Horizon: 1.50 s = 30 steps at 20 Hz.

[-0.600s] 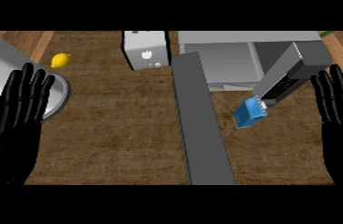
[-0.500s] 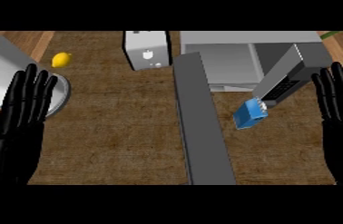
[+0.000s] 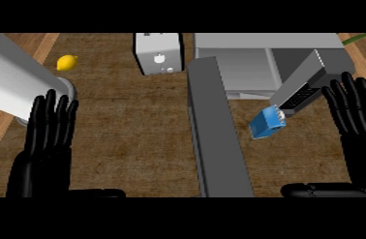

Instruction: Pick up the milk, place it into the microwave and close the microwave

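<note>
Milk (image 3: 268,122) lying untouched at four o'clock, beside right hand (image 3: 348,112), open-fingered; left hand (image 3: 44,131) resting open. Pick-up pending: right hand needing to close round carton.

- The counter (image 3: 136,136) is seen as brown with a mottled woven grain
- The milk (image 3: 267,122) is shown bright blue with a white top
- The microwave (image 3: 247,64) is grey, its door (image 3: 217,131) darker grey
- A yellow fruit (image 3: 67,63), possibly a lemon, is seen
- A white toaster (image 3: 159,54) is shown
- Both hands, left (image 3: 44,136) and right (image 3: 350,112), are black
</note>
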Each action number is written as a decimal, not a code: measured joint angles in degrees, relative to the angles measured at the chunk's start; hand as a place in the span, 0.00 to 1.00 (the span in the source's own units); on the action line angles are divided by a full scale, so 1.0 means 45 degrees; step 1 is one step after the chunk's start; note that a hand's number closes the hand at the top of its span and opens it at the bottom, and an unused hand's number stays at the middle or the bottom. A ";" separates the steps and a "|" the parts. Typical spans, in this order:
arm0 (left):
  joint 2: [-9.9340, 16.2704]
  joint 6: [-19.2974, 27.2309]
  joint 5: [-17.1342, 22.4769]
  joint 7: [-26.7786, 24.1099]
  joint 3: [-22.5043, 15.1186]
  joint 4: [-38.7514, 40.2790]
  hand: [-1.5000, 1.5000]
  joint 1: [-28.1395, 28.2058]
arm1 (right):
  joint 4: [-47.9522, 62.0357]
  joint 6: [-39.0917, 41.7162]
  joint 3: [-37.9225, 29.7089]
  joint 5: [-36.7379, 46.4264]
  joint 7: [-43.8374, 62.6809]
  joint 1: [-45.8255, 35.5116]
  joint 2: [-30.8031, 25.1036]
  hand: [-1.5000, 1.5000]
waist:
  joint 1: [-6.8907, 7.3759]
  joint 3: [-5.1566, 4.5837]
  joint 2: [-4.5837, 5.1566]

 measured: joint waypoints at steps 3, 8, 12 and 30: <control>-0.0098 0.0199 0.0317 -0.0796 -0.0669 -0.0108 0.00 0.1163 | -0.0087 0.0086 0.0168 0.0053 0.0121 0.0377 0.0121 0.00 | 0.0017 -0.0001 -0.0006; -0.0134 -0.0113 0.0634 -0.1884 -0.1177 -0.0284 0.00 0.2730 | 0.0638 0.0340 0.0091 0.0181 -0.0520 0.0853 0.0296 0.00 | 0.0038 -0.0003 -0.0008; -0.0169 -0.0270 0.0523 -0.3088 -0.1780 -0.0068 0.00 0.3851 | 0.1023 0.0527 0.0031 0.0212 -0.0943 0.1270 0.0435 0.00 | 0.0036 -0.0002 -0.0008; 0.0157 -0.0579 0.0592 -0.5772 -0.2910 0.0343 0.00 0.6219 | 0.7708 -0.0246 -0.1080 0.1343 -0.5335 0.0068 0.1098 0.00 | 0.0100 0.0003 0.0010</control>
